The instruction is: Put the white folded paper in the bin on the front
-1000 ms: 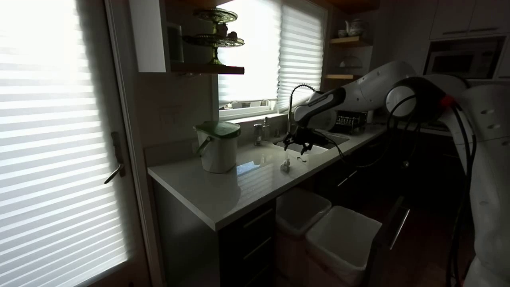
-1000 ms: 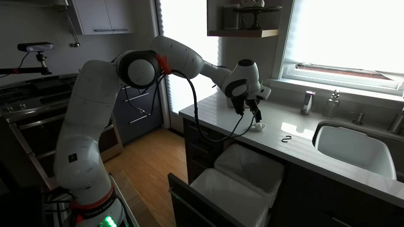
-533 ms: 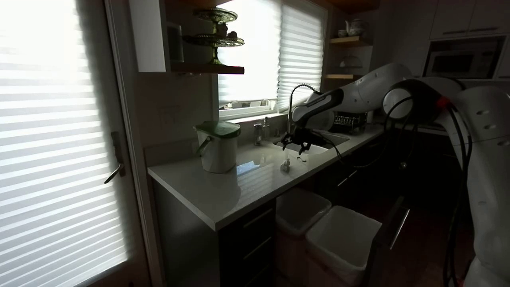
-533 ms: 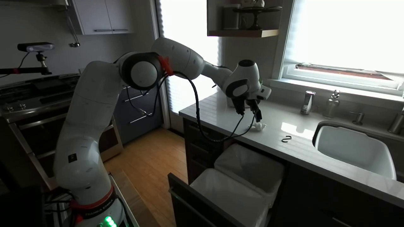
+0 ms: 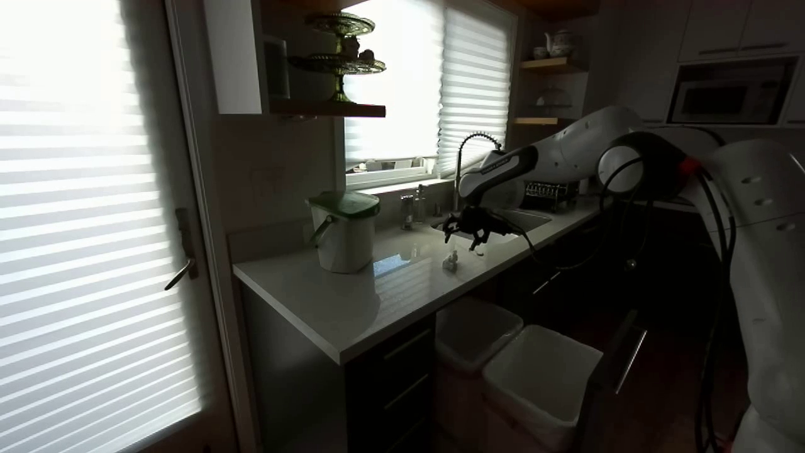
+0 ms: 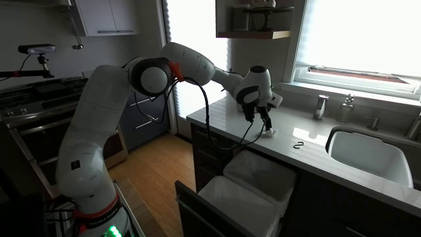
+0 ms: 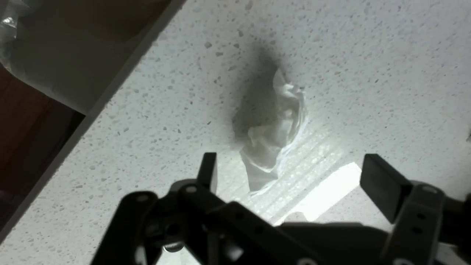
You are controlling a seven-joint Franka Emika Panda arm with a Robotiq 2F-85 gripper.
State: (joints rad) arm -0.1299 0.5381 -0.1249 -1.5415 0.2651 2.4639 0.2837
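White folded paper (image 7: pixel 271 141) crumpled on the speckled counter (image 7: pixel 165 110), gripper (image 7: pixel 289 175) close above, jaws wide apart, two lined bins (image 6: pixel 250 190) below the near edge, S-shaped hook (image 6: pixel 298 145) to the right

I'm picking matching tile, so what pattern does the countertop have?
The countertop is whitish grey with scattered darker flecks, clearest in the wrist view.

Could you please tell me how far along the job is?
Done: the dark drawer stands open, exposing the pale rectangular plastic front bin. In hand: the open black fingers hang close to the folded white paper, lying ungripped on the pale speckled countertop. Left: grasping, lifting and dropping it into that bin.
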